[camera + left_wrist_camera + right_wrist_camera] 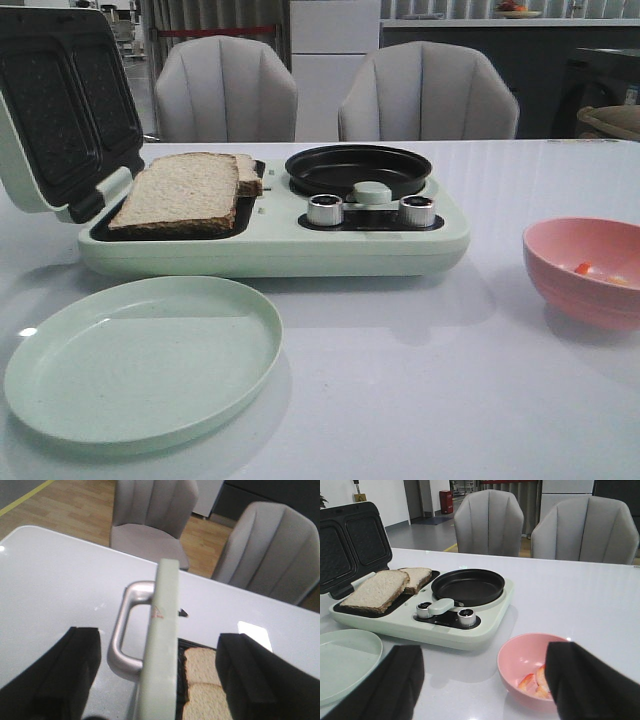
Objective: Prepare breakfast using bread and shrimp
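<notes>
Shrimp (536, 684) is your nearest concern: a few orange-pink pieces lie in the pink bowl (522, 657), which sits on the bench (480, 400) ahead of and below your right end effector (482, 680). Its two dark fingers (385, 685) stand wide apart and hold nothing, both still short of the bowl. Because the pieces are small and curled, come straight down over one piece near the bowl's middle and close gently, so you neither nudge the bowl nor pinch its rim.

Beside the bowl, toward your left, the pale green plate (140, 360) lies bare at the bench's front edge, a ready landing spot for finished food.

Beyond both sits the green breakfast maker (300, 240). Its round black pan (358, 170) is bare and likely where the shrimp belongs, so carry each piece high enough to clear the two silver knobs (325, 210) in front of it. The bread (185, 192) already lies on the sandwich plate next to the pan, two slices overlapping, one partly hidden behind the other.

In front of the breakfast maker, your left end effector (155, 675) points ahead with its fingers (65, 665) spread, still short of the raised lid (162, 640), the silver handle (122, 635) just beside. Keep that arm clear of the lid until the shrimp is placed.
</notes>
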`<state>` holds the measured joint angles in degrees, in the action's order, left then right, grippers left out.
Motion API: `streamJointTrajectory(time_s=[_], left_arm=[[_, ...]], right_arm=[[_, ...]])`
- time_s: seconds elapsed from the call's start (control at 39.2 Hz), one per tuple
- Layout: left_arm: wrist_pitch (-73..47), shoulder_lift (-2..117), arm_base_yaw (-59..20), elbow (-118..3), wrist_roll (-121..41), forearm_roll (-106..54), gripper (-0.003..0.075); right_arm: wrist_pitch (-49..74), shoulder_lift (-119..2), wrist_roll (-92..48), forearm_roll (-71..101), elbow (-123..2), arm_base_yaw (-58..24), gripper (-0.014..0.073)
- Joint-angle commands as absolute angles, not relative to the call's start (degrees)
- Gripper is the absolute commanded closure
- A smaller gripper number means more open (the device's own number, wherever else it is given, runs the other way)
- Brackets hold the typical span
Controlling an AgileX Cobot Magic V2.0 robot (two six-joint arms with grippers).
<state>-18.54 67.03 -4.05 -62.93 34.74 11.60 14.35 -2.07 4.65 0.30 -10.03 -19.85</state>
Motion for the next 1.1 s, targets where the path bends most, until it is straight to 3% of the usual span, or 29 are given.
streamJointTrajectory(time_s=[0.0, 0.23, 0.48, 0.74, 1.07], left_arm=[[-14.5, 68.7, -1.2, -67.2, 34.6, 8.2, 0.0190], [-14.6, 73.6, 1.8, -71.3, 33.3, 5.6, 0.0192], [-16.0, 78.6, 4.5, -73.0, 23.1, -7.6, 0.0281], [-22.4, 84.3, 8.9, -76.0, 5.0, -29.4, 0.0281], [-42.0, 94.3, 16.6, -80.0, -27.0, -69.1, 0.0281]], right_arm=[[9.1, -2.6, 4.3, 0.0, -11.5, -19.6, -0.0006], [9.1, -2.6, 4.3, 0.0, -11.5, -19.6, -0.0006], [9.1, -2.6, 4.3, 0.0, -11.5, -19.6, -0.0006], [9.1, -2.6, 4.3, 0.0, -11.5, -19.6, -0.0006], [9.1, -2.6, 4.3, 0.0, -11.5, -19.6, -0.0006]])
